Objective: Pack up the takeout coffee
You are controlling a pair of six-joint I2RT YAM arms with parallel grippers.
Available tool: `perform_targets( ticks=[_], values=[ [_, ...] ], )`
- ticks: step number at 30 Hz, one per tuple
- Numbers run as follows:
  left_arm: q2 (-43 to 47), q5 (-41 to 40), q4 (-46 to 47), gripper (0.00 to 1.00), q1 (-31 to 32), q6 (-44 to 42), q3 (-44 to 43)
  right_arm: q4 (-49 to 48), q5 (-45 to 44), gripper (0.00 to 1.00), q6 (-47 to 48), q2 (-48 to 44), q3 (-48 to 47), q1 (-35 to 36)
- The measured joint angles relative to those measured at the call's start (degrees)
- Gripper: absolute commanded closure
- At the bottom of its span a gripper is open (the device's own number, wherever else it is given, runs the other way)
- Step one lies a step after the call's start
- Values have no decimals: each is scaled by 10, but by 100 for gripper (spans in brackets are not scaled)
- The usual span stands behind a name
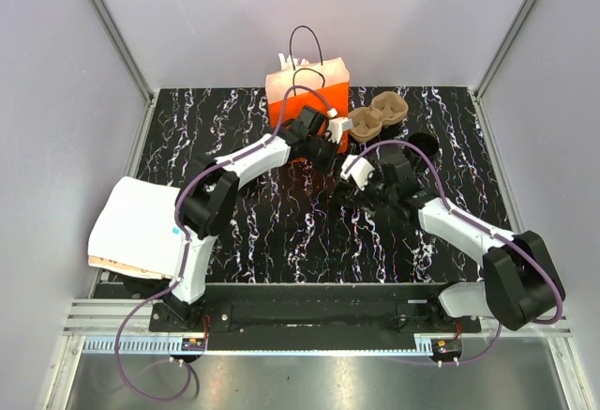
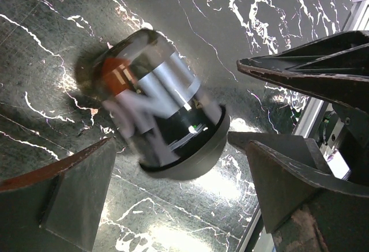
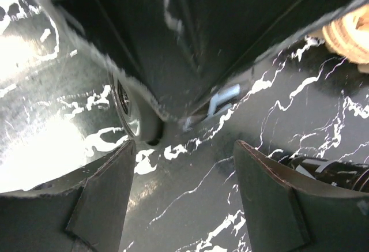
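- Nearest, on the left, one white paper stack (image 1: 141, 227) lies at the edge of the black marbled table (image 1: 262, 232).
- Two arms stretch to mid-table and meet there.
- The left claw (image 2: 170, 141) is spread wide, with a finger on each side of the coffee.
- One coffee (image 2: 161, 108), a black cup with a lid, lies tilted on the table. Blur hides whether a finger touches it.
- Only the wrist views show the cup. From above, the arms cover it.
- The right claw (image 3: 184, 145) is spread too, with bare table between its fingers and blurred dark arm parts beyond.
- Farther right are brown pulp trays (image 1: 375, 117), one or two, and one black round piece (image 1: 419, 140).
- Farthest back, one orange bag (image 1: 307, 100) stands upright.
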State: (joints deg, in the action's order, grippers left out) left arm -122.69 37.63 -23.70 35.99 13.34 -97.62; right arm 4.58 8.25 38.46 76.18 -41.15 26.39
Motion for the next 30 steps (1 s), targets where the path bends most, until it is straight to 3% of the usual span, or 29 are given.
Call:
perform_targets(
  ticks=[13,30],
  values=[
    [0,4,8,1,-2,-1,3,-13,10,26,-30,12,-24,18],
    [82,4,-11,1,-33,-96,49,30,28,22,-21,-13,-31,19]
  ],
)
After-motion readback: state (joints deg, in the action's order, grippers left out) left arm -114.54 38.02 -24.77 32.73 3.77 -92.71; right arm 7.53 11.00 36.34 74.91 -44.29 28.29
